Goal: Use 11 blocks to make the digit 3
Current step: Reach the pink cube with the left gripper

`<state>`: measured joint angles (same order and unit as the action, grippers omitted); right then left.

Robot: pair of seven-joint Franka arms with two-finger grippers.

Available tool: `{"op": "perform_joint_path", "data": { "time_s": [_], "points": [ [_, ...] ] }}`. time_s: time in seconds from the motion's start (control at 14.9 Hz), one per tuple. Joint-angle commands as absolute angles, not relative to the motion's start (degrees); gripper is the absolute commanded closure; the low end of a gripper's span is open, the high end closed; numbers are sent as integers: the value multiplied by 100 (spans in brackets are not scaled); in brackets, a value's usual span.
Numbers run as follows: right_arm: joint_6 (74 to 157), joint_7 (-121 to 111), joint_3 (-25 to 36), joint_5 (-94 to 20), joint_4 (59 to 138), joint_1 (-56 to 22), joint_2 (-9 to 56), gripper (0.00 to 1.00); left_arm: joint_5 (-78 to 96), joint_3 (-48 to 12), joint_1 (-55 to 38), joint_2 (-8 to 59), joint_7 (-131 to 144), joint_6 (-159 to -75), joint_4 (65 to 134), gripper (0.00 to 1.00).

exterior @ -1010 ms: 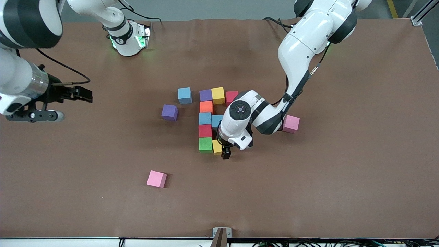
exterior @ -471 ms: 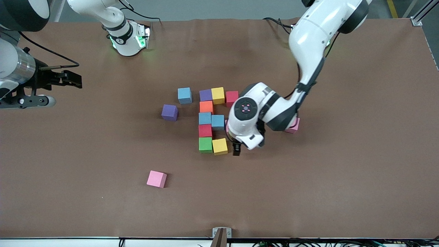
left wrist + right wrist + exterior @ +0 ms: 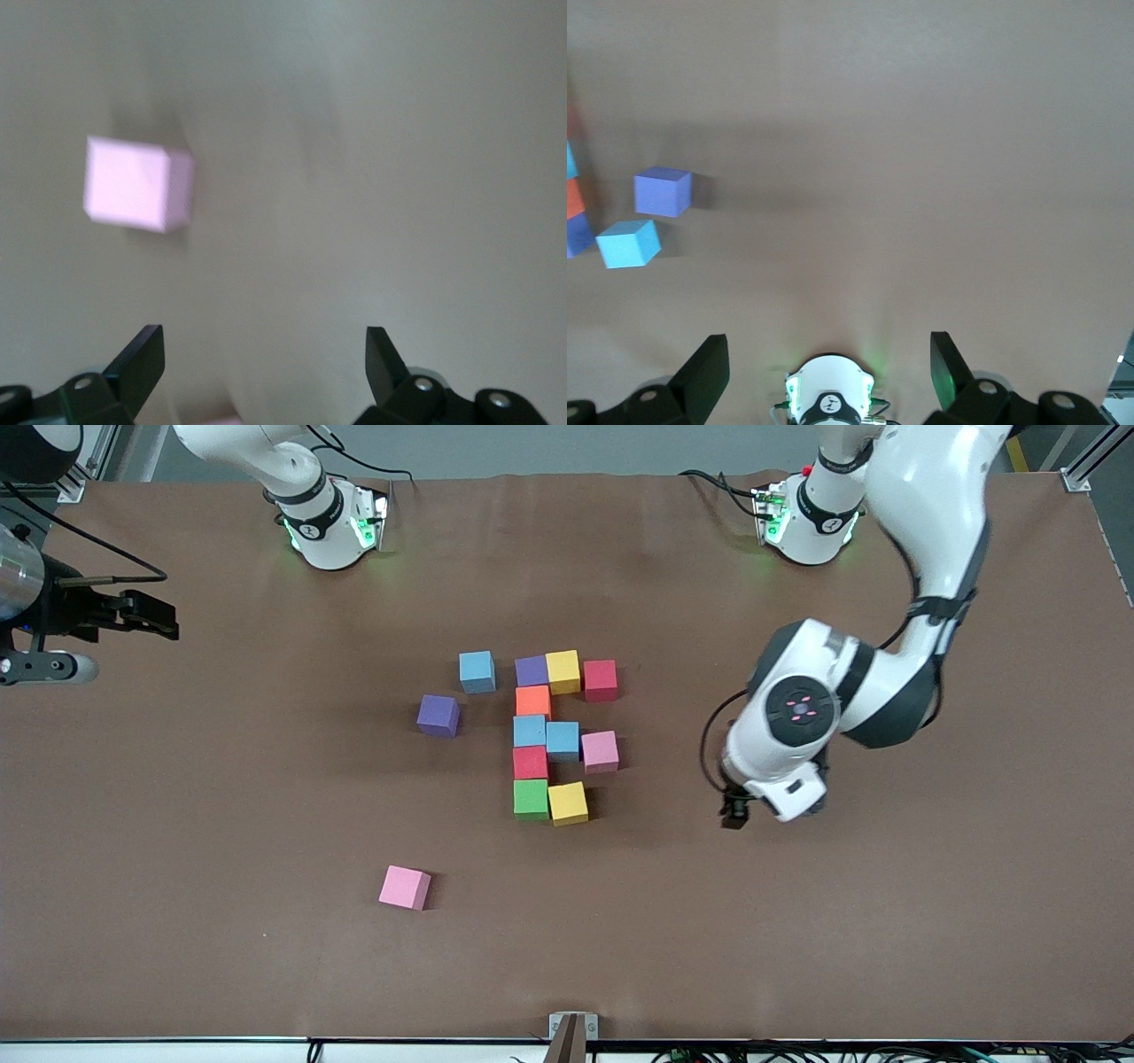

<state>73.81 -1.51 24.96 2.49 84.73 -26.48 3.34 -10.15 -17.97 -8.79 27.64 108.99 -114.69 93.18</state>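
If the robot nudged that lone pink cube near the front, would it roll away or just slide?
The pink matte foam cube would probably slide, not roll: its faces are flat. It looks light, so a nudge may twist it. Its matte surface likely grips the brown table somewhat.

- The left arm (image 3: 930, 505) has glossy white shells with dark grey bands at its joints.
- Its wrist carries a round black cap (image 3: 800, 710) with small red marks at the centre.
- A thin black cable (image 3: 709, 735) loops off that wrist at nine o'clock.
- The left gripper (image 3: 264, 367) has two black wedge fingers (image 3: 142, 359) on a body with silver screws.
- The right arm (image 3: 257, 452) is white too, with a silver collar and black cabling.
- Both bases (image 3: 332, 531) glow green.
- The right gripper (image 3: 829, 367) matches, black-fingered.
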Motion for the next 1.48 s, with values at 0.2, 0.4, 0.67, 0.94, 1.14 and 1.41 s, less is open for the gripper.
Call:
{"op": "perform_joint_path", "data": {
  "time_s": [0.2,0.4,0.67,0.94,1.14,1.41],
  "points": [
    [7989,-158,2408,448,9519,-2619,-518,0,-966,-1872,-168,1398,9880,-13145,11994,0],
    [7989,-88,2364,448,9484,-2637,-510,0,-993,-1872,-149,1345,9791,-14191,12751,0],
    [7937,-88,2355,422,9352,-2715,-440,0,-1125,-1872,-149,1397,9747,-14607,13227,0],
    [7989,-105,2347,431,9097,-2865,-326,0,-1125,-1872,-158,1441,9791,-14616,13272,0],
    [8279,-114,2355,422,8992,-2848,-133,0,-1125,-1872,-167,1546,9844,-14642,13193,0],
    [8323,-105,2355,422,8904,-2795,52,0,-1116,-1872,-193,1740,9870,-14713,13043,0]
  ]
}}
